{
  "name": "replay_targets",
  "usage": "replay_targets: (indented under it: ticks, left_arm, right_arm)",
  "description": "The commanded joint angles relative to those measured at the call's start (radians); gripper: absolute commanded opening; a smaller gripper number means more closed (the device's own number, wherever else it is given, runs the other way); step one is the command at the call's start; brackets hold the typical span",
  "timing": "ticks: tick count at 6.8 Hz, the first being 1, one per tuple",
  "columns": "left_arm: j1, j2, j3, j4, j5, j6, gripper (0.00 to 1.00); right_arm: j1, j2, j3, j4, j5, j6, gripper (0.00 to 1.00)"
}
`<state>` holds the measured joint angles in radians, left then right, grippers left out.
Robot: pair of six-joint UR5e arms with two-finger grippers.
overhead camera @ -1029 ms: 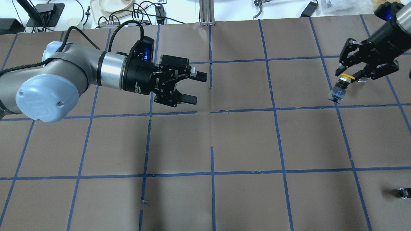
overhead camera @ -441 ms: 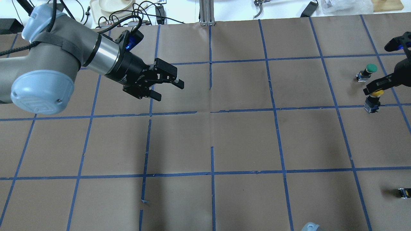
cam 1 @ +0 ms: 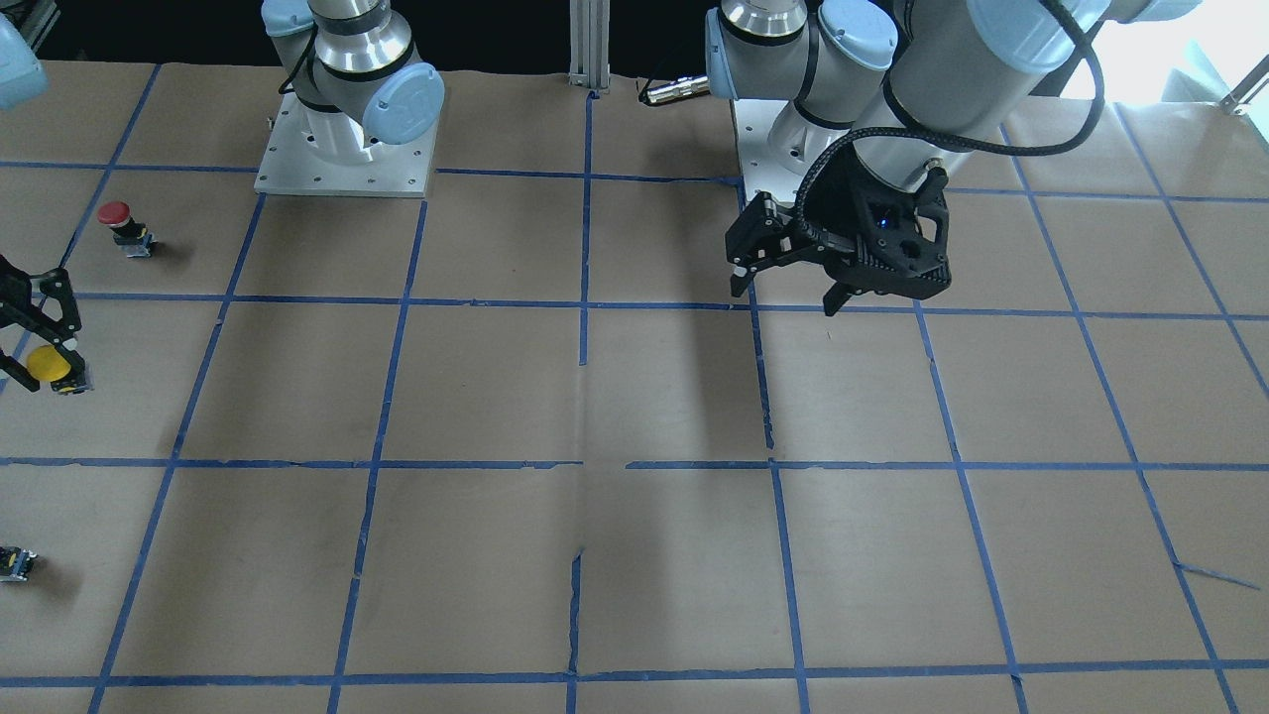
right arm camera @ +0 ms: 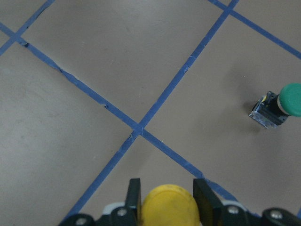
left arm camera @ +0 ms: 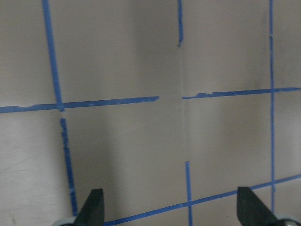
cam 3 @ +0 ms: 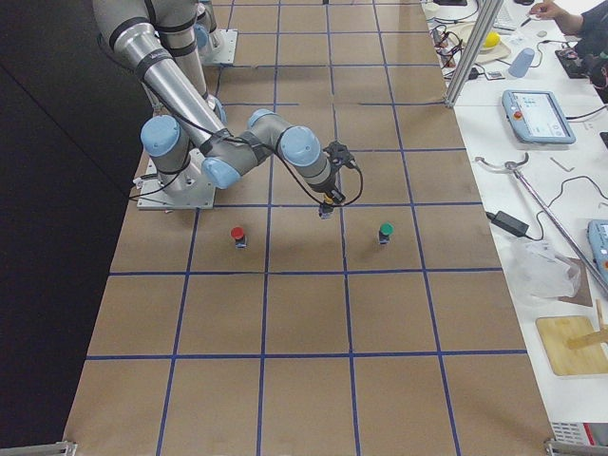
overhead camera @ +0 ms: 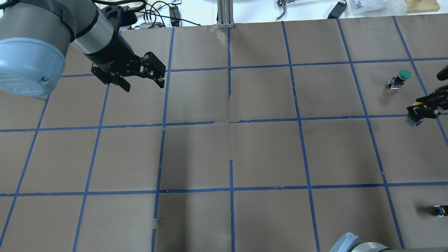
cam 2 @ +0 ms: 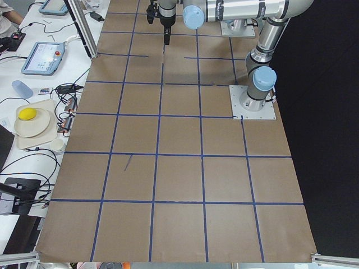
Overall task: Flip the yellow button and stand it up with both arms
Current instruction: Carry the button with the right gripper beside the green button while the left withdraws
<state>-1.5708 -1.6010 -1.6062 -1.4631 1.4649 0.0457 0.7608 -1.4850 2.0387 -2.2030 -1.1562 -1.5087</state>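
Left end effector (overhead camera: 143,85) spread, right end effector (right arm camera: 168,189) clamping yellow button (right arm camera: 169,211)

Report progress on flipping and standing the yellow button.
Done, apparently: the yellow button is cap-up, so the flip looks complete. In hand: the right gripper clamps its cap low over the table; whether its base rests there is unclear. Remaining: release it standing. The left gripper hangs open, empty, far off.

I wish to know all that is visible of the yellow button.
The yellow button has a smooth, round, plastic-looking yellow cap on a small dark-grey body. It is upright, cap up, roughly between the red button and the green button. The right gripper clasps the cap from both sides. Whether its base touches the table is unclear.
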Motion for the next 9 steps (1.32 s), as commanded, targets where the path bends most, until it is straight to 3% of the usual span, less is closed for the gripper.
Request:
replay_targets:
  ticks: [1, 4, 9]
  left_arm:
    - [0.011, 0.003, 0.055, -0.060, 0.138, 0.011, 1.00]
    - [0.032, 0.013, 0.057, -0.057, 0.118, 0.007, 1.00]
    - [0.032, 0.007, 0.115, -0.132, 0.095, -0.086, 1.00]
  right_arm:
    - [-0.127, 0.076, 0.008, 0.006, 0.123, -0.276, 0.08]
    - [-0.181, 0.127, 0.008, 0.098, 0.232, -0.318, 0.08]
    - [-0.232, 0.183, 0.023, 0.111, 0.225, -0.318, 0.15]
